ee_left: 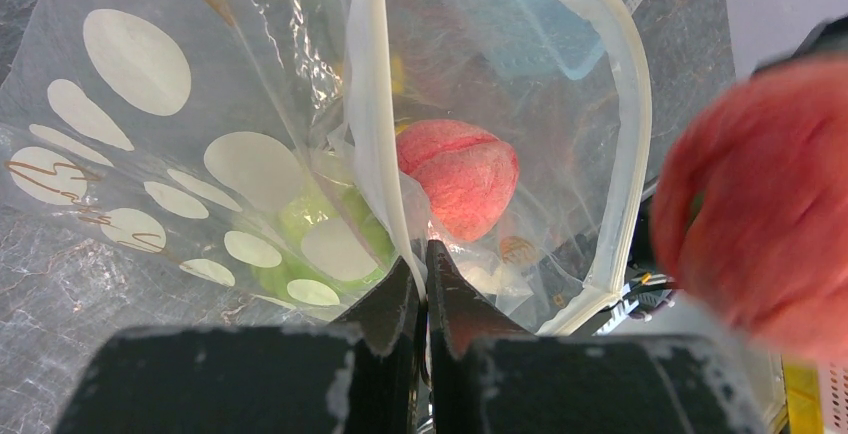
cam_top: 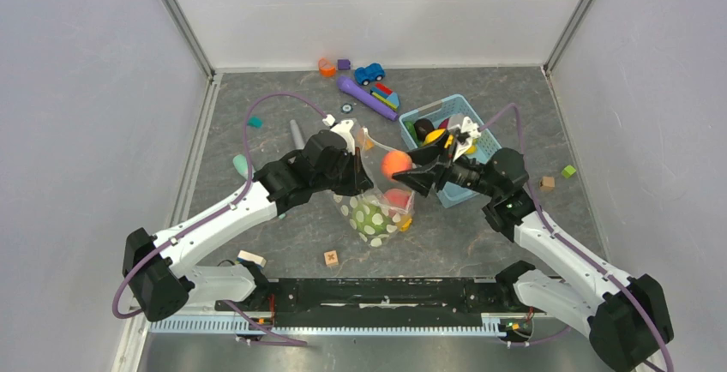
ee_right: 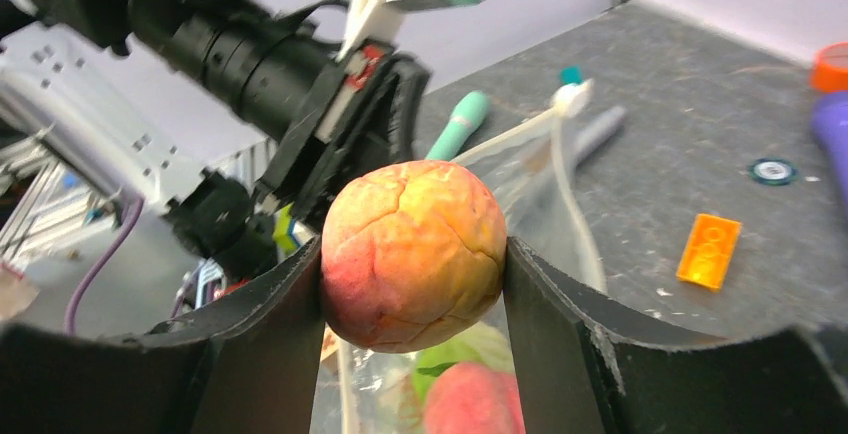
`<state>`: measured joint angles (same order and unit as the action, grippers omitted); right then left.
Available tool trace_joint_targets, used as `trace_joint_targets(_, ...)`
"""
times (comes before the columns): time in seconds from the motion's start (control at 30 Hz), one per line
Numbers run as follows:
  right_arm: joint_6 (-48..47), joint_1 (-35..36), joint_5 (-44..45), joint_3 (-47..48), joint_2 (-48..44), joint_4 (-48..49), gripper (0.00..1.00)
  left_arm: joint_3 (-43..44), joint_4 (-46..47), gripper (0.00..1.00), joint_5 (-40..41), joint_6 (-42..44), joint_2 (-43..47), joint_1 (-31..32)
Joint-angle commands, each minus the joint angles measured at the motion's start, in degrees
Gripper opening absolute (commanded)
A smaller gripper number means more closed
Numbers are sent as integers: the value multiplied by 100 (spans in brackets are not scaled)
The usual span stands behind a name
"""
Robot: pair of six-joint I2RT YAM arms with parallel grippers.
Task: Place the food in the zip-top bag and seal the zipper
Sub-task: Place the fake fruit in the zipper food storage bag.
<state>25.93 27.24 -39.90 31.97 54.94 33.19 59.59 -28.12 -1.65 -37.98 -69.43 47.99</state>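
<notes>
The clear polka-dot zip-top bag [cam_top: 375, 209] stands open mid-table, its whitish zipper [ee_left: 372, 124] forming a loop at the mouth. My left gripper [ee_left: 423, 272] is shut on the zipper's near rim, holding the mouth up. Inside lie a pink-red peach [ee_left: 460, 176] and a green cabbage [ee_left: 322, 232]. My right gripper [ee_right: 412, 254] is shut on an orange-red peach [ee_right: 412, 252], hovering just above the bag's mouth; in the top view this peach [cam_top: 395, 164] sits between both arms. More food rests in the light blue basket [cam_top: 480, 162].
An orange block [ee_right: 708, 250], a purple rod [cam_top: 367, 98], a blue toy car [cam_top: 369, 73] and small blocks lie behind the bag. A wooden cube [cam_top: 331, 258] sits near the front. A green cube [cam_top: 567, 171] and a tan cube [cam_top: 547, 182] lie at right.
</notes>
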Motion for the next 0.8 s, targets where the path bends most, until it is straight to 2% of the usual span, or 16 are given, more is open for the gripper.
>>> trace_joint_targets(0.0,-991,515,159,421,81,-750,36,-7,254,9,-87,222,95,0)
trace_joint_targets(0.13,-1554,888,986,719,240,-1506,42,-9,270,9,-134,236,110,0)
trace_joint_targets(0.3,-1593,991,1274,877,468,-1717,48,-35,281,9,-169,255,165,-7)
trace_joint_targets(0.77,-1716,1225,3082,1203,711,-2493,53,-187,528,9,-463,292,407,0)
